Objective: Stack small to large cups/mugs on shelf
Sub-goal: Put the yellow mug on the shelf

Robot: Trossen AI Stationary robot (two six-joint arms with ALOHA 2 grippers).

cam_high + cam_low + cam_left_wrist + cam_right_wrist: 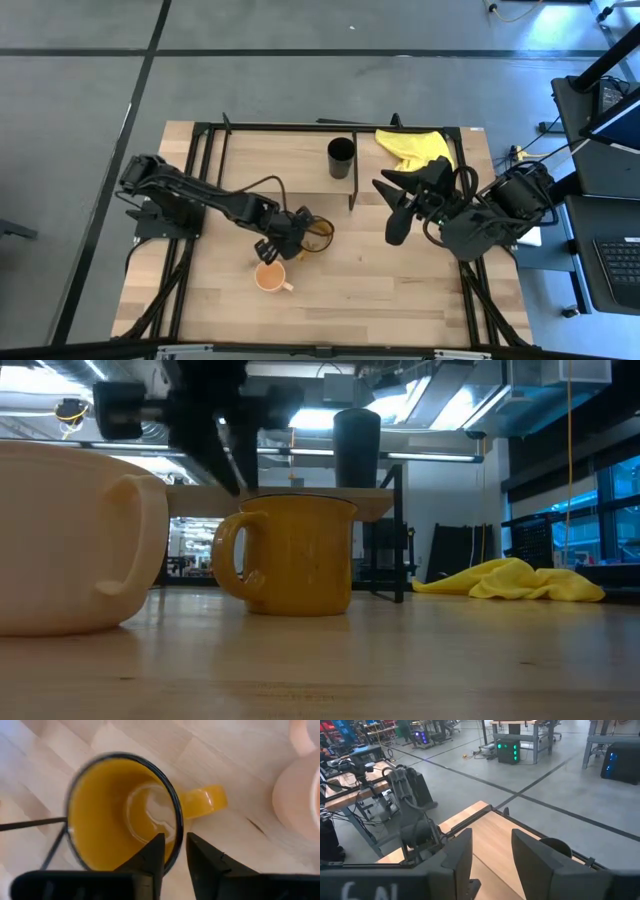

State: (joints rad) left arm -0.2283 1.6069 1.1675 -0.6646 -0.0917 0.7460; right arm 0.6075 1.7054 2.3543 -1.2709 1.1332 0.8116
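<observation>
Straddling the rim of the amber mug [122,815] near the surface's middle, the left end effector [174,851] had not visibly clenched; glazed, rigid, slippery, the wall suited pinching.

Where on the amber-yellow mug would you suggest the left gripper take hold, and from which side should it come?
Probably the rim, from straight above. The amber-yellow mug stands upright and open-mouthed on the table, so its thin wall fits between two fingers. The left gripper already hangs over it, one finger inside the rim and one outside. Stay off the handle, and mind the peach-orange mug close by.
</observation>
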